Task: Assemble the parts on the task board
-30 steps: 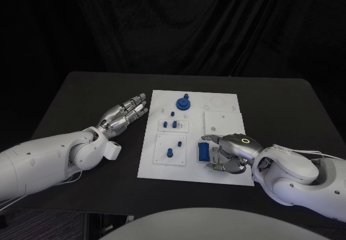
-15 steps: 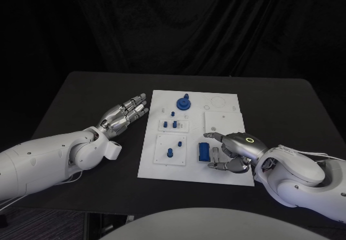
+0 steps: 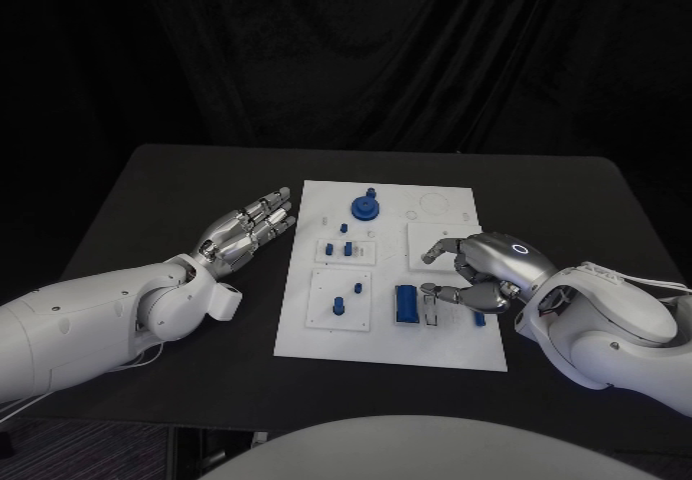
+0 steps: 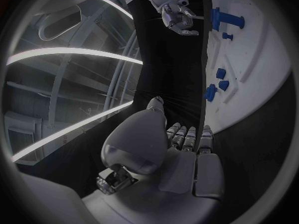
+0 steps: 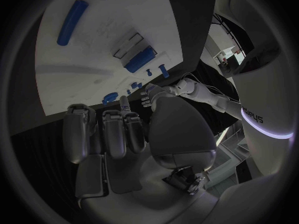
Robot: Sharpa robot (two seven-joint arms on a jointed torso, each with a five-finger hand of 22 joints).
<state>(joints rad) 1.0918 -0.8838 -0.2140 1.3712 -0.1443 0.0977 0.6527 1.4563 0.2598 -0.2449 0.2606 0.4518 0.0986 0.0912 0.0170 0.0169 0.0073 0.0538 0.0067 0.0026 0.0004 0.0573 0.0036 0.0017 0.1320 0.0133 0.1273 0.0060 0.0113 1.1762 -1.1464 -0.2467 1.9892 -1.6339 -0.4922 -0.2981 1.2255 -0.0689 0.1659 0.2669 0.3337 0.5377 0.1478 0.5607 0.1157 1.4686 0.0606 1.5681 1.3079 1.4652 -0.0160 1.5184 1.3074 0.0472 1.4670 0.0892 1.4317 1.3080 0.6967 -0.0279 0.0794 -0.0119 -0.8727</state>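
Right hand point(image 3: 483, 270) hovers over the near-right part of the task board point(image 3: 447, 350), its fingers curled in; from the head view I cannot tell whether it holds anything, though the right wrist view suggests empty fingers point(image 5: 115, 129). Just beside it stands a blue block point(image 3: 410, 303), and a slim blue pin point(image 3: 477, 318) lies close under the wrist. A careless descent risks knocking the block over or rolling the pin off the board's edge. Farther off, small blue pegs point(image 3: 342, 300) sit in the left panels and a blue disc point(image 3: 366, 207) at the far end. Left hand point(image 3: 248, 230) hovers unclenched above the table beside the board, so nothing braces the board if it is pushed.
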